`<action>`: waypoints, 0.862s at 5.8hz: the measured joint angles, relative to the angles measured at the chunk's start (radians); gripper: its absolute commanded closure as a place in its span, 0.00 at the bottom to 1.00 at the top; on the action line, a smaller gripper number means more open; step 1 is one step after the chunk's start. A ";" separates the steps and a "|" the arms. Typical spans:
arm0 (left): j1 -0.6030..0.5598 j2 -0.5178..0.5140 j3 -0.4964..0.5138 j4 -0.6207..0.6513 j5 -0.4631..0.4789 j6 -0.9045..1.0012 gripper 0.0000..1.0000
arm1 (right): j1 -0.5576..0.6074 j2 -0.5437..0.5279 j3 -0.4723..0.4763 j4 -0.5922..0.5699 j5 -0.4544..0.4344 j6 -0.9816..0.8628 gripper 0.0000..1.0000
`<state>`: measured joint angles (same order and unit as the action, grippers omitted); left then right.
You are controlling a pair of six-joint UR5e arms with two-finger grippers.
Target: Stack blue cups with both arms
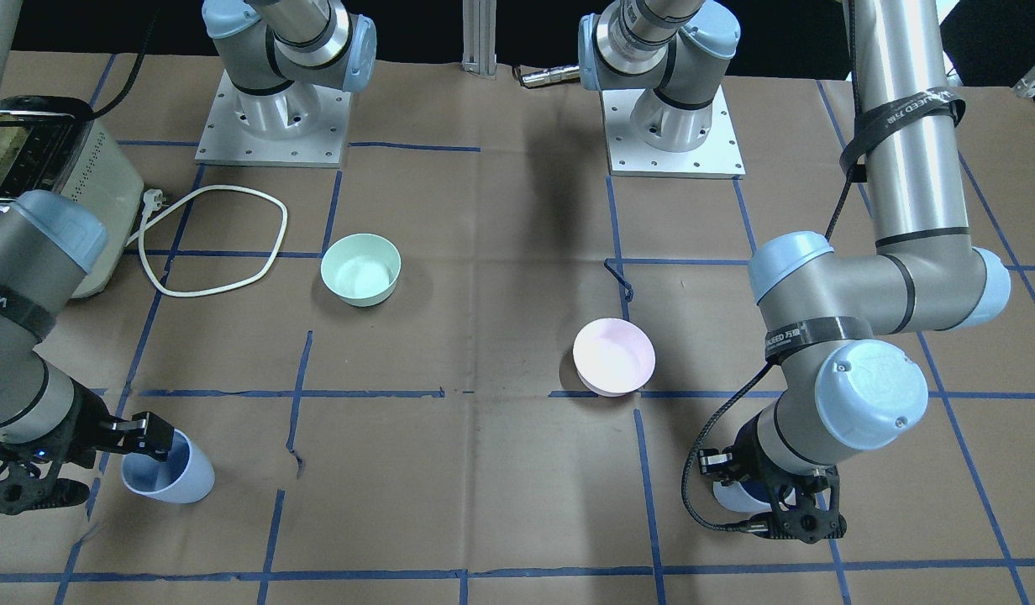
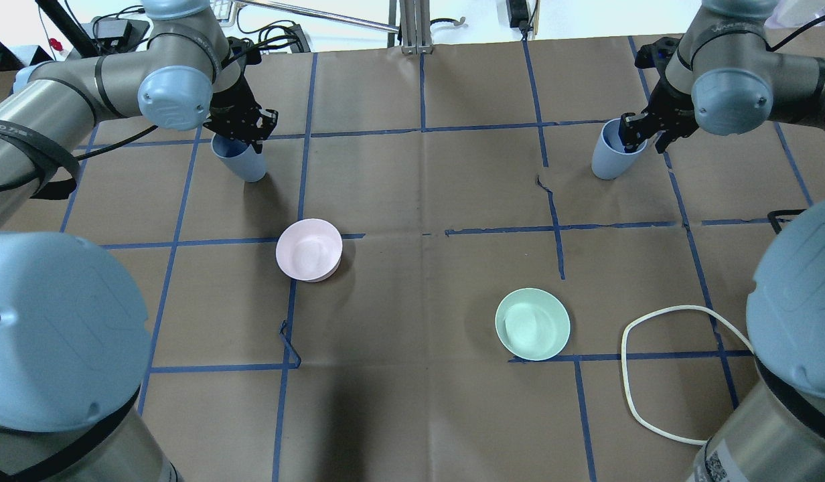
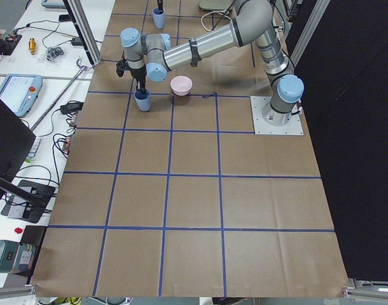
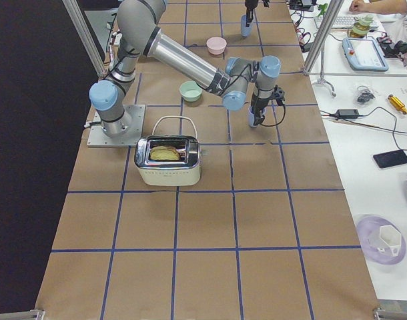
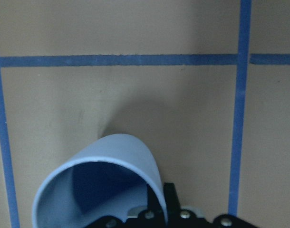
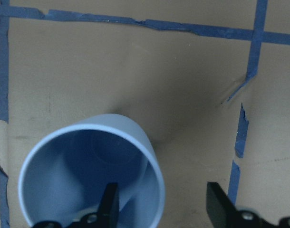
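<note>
**Fig. Both arms at the cups, far side of table from robot bases.**

**(a) L gripper** [image 2: 246,137]: down over blue cup A [image 2: 245,166], which is on the brown paper [image 2: 419,194] at the robot's far left, just inside a blue tape [image 2: 308,134] grid corner. L wrist view: one black finger [image 5: 169,199] sits against the outside of the cup wall at the rim. The other finger is mostly hidden inside the cup. Jaws look closed on the wall, i.e. pinching the rim. Cannot tell whether the cup base rests on the paper.

**(b) R gripper** [image 6: 162,197]: over blue cup B [image 6: 83,166], at the robot's far right, upright on the paper beside a tape line. Jaws wide apart and straddling the near wall: inner finger [image 6: 110,202] hangs inside the cup, outer finger [image 6: 218,202] is outside, w/ a clear gap to the wall. No clamp on the cup. Cannot tell whether the inner finger touches the inside wall.

**(c) Layout:** cups A & B are well apart, at opposite ends of the same far row, both mouth-up and unstacked. Pink bowl [image 2: 309,249] lies nearer the robot than cup A. Mint-green bowl [image 2: 532,323] lies nearer still, on the R side. Neither bowl touches a cup or gripper. White cord loop [image 2: 673,375] lies by the R arm; the R side view shows a toaster [image 4: 169,160] next to it.
</note>
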<state>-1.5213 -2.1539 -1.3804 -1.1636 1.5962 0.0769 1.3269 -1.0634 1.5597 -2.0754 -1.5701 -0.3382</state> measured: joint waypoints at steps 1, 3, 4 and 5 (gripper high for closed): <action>-0.065 -0.012 0.048 -0.004 -0.003 -0.090 0.98 | 0.000 -0.003 -0.002 0.000 0.002 0.006 0.92; -0.272 -0.046 0.121 0.000 -0.009 -0.370 1.00 | 0.000 -0.054 -0.032 0.045 0.003 0.010 0.91; -0.347 -0.063 0.129 0.007 -0.007 -0.433 0.99 | 0.000 -0.109 -0.074 0.156 -0.001 0.011 0.91; -0.384 -0.078 0.130 0.015 -0.008 -0.445 0.98 | 0.000 -0.172 -0.120 0.293 -0.003 0.011 0.91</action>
<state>-1.9053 -2.2315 -1.2508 -1.1487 1.5878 -0.3684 1.3269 -1.2356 1.4397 -1.7826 -1.5733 -0.3269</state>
